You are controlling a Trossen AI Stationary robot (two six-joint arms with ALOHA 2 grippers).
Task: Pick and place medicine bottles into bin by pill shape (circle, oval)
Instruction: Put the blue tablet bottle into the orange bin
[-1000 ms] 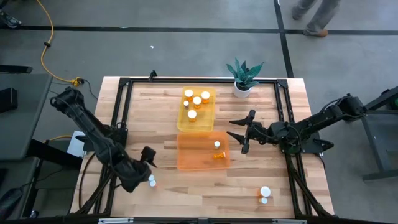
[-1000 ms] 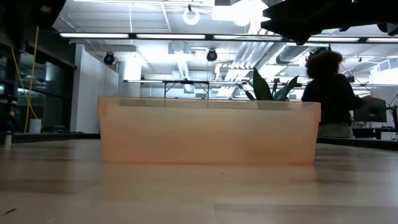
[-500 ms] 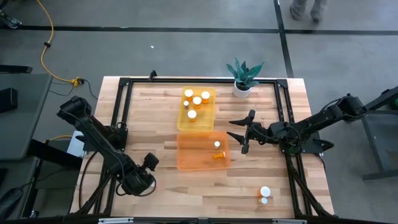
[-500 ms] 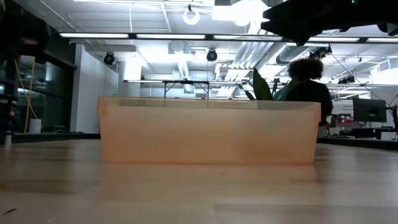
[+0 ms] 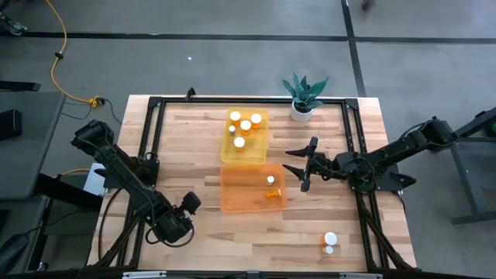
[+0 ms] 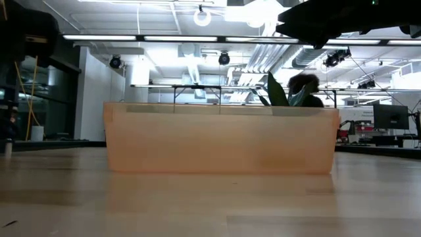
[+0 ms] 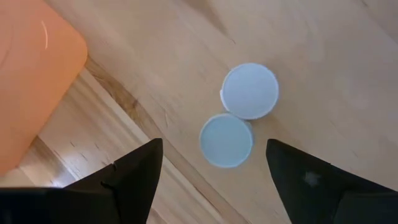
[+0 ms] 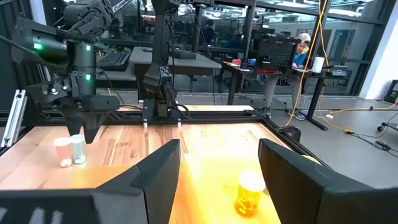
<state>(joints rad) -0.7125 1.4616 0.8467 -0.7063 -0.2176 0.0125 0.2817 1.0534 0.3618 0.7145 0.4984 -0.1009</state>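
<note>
Two white-capped medicine bottles [image 7: 239,115] upright, touching, on bare wood, near the orange bin [image 7: 28,81]

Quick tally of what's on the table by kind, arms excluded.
Medicine bottles: 11 (5 in the yellow tray, 2 in the orange tray, 2 loose front left, 2 loose front right)
Trays: 2
Potted plant: 1
Total: 14

Grey floor [image 5: 232,62], bright ceiling lights [image 6: 204,16], desks [image 8: 180,62] behind.
</note>
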